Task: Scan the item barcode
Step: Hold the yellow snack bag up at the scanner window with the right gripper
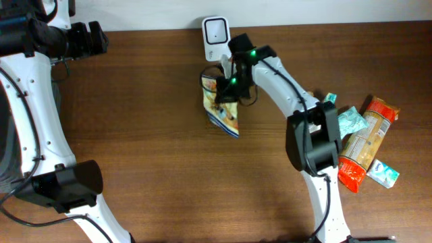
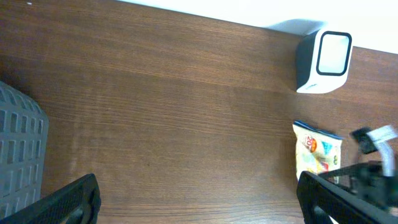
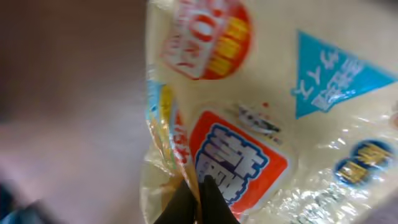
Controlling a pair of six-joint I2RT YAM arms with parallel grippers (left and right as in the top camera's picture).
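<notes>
We see the right pincer [image 3: 198, 200] clamped on the snack packet [image 1: 221, 108] (yellow and blue print) at upper centre of the overhead frame, just below the white scanner [image 1: 216, 32]. The left pincer [image 2: 199, 202] stands wide apart above the bench [image 2: 155, 112].

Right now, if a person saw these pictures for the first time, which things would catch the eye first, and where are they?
First comes the bright yellow snack bag, pinched shut in the right fingers towards the far side of the table. Just behind it, the white scanner stands at the far edge. A heap of colourful packets lies on the right side of the table.
</notes>
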